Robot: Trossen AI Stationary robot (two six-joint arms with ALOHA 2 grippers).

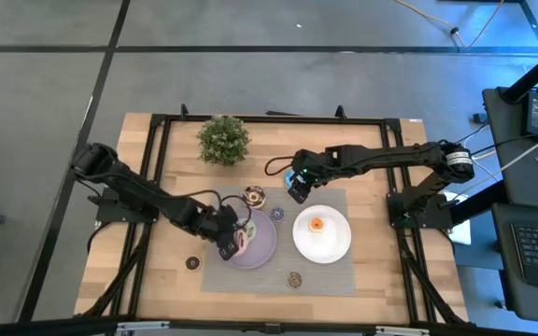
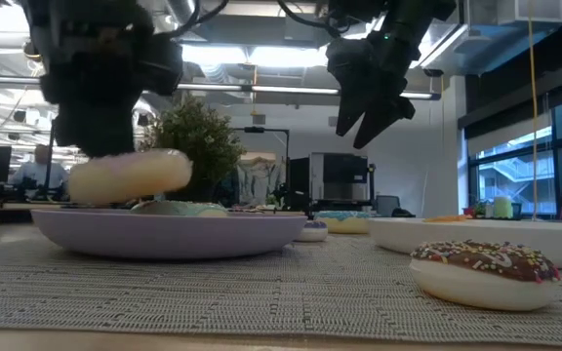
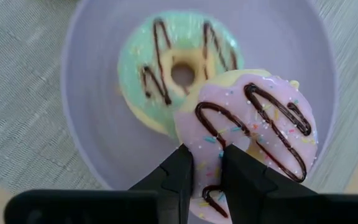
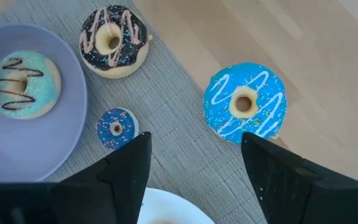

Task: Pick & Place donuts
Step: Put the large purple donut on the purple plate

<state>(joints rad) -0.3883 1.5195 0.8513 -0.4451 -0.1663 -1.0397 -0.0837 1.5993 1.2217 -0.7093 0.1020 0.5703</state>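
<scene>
Left gripper (image 3: 207,177) is clamped on the rim of a pink-iced donut (image 3: 253,134) with chocolate drizzle and sprinkles, held just above the lilac plate (image 3: 92,124). Low view shows this donut clear of the plate surface. A mint-green donut (image 3: 166,62) with chocolate drizzle lies flat in the plate, partly under the pink one.

Right gripper (image 4: 194,168) hangs above the grey mat (image 4: 173,130) near its far edge, fingers spread wide, holding nothing. Below it: a large blue donut (image 4: 244,102) with white drizzle, lying partly off the mat on the wooden worktop (image 4: 316,74); a small dark-blue donut (image 4: 117,127) on the mat beside the lilac plate; a dark chocolate donut (image 4: 112,40) with pink drizzle, also on the mat.

An orange donut (image 1: 317,223) sits on the white plate (image 1: 334,245). A chocolate sprinkled donut (image 2: 486,271) rests at the mat's near edge.
</scene>
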